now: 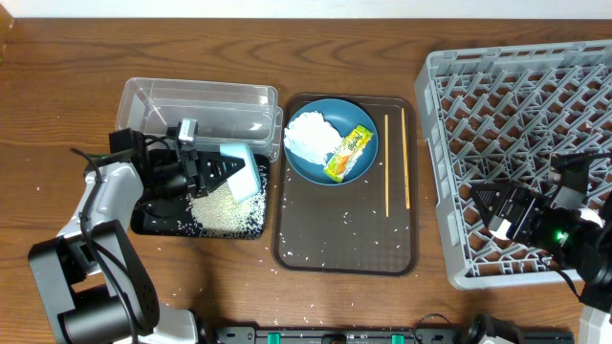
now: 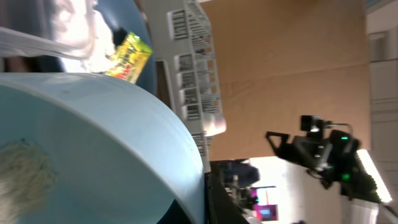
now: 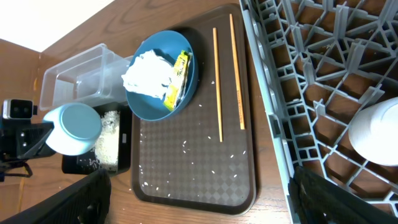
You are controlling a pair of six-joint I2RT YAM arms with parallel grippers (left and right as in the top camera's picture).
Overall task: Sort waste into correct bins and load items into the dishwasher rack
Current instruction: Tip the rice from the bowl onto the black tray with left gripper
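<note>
Where the grey rack [image 1: 516,96] stands, the right gripper [image 1: 492,208] is held above it, fingers [image 3: 78,199] spread, empty. On the brown tray [image 1: 335,229], the blue plate [image 1: 308,170] is topped with tissue [image 1: 311,134] and wrapper [image 1: 349,153]. Over rice [image 1: 225,212] in the black tray [image 1: 153,222], a pale bowl [image 1: 241,170] is apparently clamped by the left gripper [image 1: 212,172].

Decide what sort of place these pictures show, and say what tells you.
Likely a robot lab bench staged for dish clearing: grey dishwasher rack, serving tray with a used blue plate, loose rice, a wooden table.
</note>
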